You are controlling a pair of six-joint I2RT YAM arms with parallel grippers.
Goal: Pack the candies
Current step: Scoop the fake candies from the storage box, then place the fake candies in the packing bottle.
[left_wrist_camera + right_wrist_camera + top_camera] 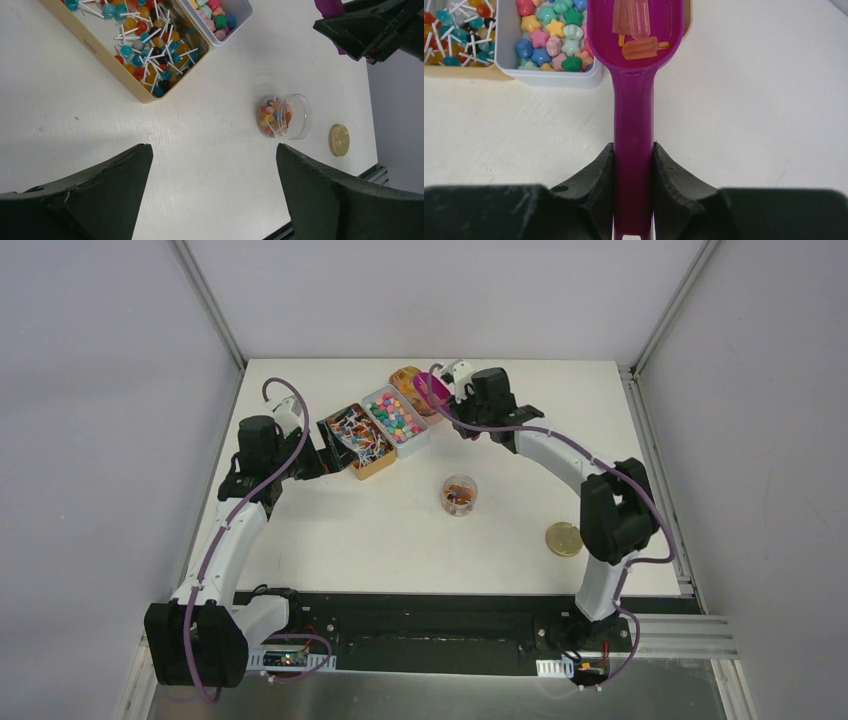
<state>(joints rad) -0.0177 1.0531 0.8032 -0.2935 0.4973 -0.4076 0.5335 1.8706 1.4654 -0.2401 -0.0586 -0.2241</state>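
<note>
The candies (358,435) are tiny round sweets on white sticks, heaped in a gold tin (372,472); they also show in the left wrist view (150,45). A small clear jar (459,494) mid-table holds a few of them. My left gripper (212,150) is open and empty, hovering over bare table just left of the tin (322,455). My right gripper (633,165) is shut on the handle of a magenta scoop (634,50). The scoop bowl holds three popsicle-shaped sweets (644,47) over an orange container (405,380) at the back.
A white tub (420,445) of star-shaped sweets (554,40) sits between the gold tin and the orange container. A round gold lid (563,539) lies to the right of the jar, near my right arm's elbow. Metal rails edge the table.
</note>
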